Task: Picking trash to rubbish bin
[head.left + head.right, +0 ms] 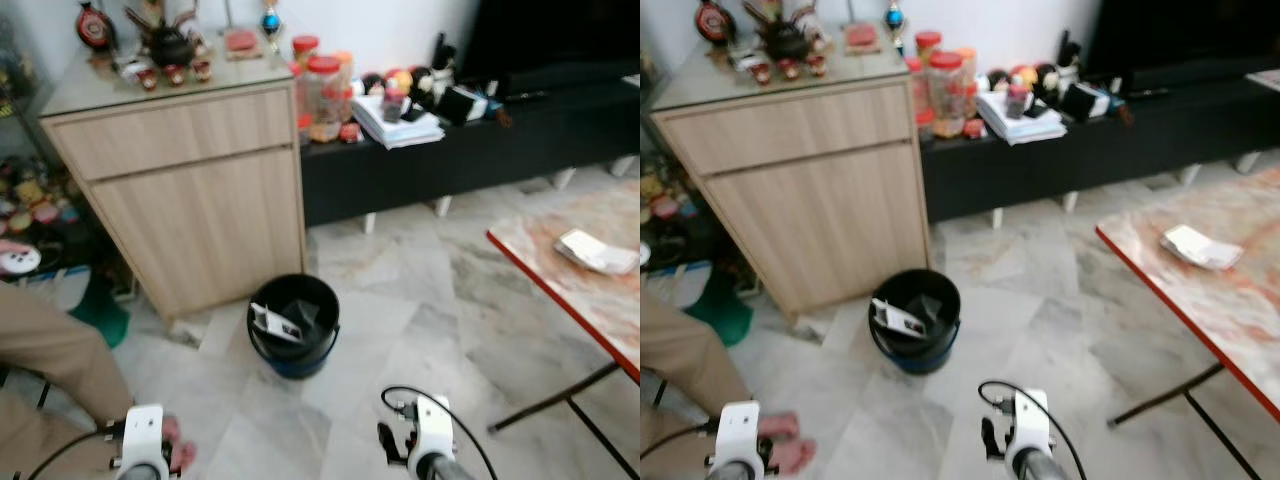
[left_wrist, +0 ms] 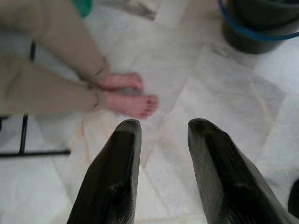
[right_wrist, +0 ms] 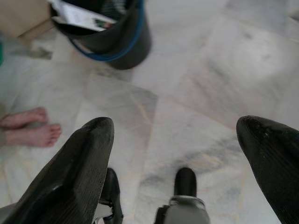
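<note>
A black rubbish bin (image 1: 293, 325) with a blue rim stands on the marble floor in front of the wooden cabinet. A white packet (image 1: 275, 322) lies inside it. A crumpled white wrapper (image 1: 597, 252) rests on the red-edged table at the right. Both arms hang low at the bottom of the head views, the left arm (image 1: 145, 440) and the right arm (image 1: 430, 435). My left gripper (image 2: 161, 126) is open over the floor, holding nothing. My right gripper (image 3: 175, 126) is wide open and holds nothing, with the bin (image 3: 110, 35) a short way ahead of it.
A person sits at the left in beige trousers (image 1: 50, 350), bare feet (image 2: 131, 100) on the floor close to my left gripper. The cabinet (image 1: 190, 190) and a low black bench (image 1: 450, 160) line the wall. The table's rim (image 1: 560, 295) and legs stand to the right.
</note>
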{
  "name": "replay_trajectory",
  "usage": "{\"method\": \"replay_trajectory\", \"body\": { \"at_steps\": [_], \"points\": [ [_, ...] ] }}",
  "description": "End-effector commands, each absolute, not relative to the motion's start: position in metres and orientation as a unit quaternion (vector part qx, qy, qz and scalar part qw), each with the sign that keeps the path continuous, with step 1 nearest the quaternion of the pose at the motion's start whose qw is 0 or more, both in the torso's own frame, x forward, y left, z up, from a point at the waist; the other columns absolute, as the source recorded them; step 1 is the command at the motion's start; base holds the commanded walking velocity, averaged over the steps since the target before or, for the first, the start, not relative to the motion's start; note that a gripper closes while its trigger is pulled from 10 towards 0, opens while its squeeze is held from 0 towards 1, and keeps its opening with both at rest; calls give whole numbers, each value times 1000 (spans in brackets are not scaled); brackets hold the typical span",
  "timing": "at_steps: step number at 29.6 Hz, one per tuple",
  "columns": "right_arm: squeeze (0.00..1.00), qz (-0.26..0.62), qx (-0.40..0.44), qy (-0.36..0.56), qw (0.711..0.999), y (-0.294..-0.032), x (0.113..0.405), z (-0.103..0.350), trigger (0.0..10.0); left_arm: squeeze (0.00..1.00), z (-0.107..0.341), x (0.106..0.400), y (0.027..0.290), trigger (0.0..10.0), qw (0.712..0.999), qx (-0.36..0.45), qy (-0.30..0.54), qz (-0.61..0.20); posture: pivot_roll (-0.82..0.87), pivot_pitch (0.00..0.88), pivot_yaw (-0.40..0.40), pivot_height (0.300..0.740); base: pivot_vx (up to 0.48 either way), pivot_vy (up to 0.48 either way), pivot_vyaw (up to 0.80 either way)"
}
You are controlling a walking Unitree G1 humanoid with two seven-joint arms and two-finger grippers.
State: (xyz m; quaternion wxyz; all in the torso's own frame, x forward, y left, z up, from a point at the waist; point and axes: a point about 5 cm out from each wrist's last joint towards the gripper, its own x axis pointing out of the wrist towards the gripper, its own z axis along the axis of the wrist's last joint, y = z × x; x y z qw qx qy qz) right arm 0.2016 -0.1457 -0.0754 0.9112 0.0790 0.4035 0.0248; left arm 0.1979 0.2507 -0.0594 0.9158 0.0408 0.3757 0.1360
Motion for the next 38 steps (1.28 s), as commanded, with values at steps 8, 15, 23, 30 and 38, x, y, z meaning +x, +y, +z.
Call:
{"method": "replay_trajectory", "body": {
  "at_steps": [8,15,23,30,38],
  "points": [
    [0,19,82,419,904,-142,192,-81,10000,0,-58,199,256,10000,914,49,378,136,-89,0,43,740,0,0,-788],
    [0,17,80,421,903,-145,192,-81,10000,0,-58,199,255,10000,913,51,380,138,-96,0,30,740,0,0,-751],
    [0,12,78,418,905,-148,196,-79,10000,0,-60,197,254,10000,909,59,386,145,-82,0,19,740,0,-35,-781],
    [0,14,81,419,904,-144,195,-79,10000,0,-61,193,257,10000,906,60,391,152,-79,0,22,740,0,-394,-781],
    [0,14,83,420,903,-143,194,-80,10000,0,-60,194,259,10000,907,60,388,154,-78,0,26,740,0,0,-781]
  ]
}}
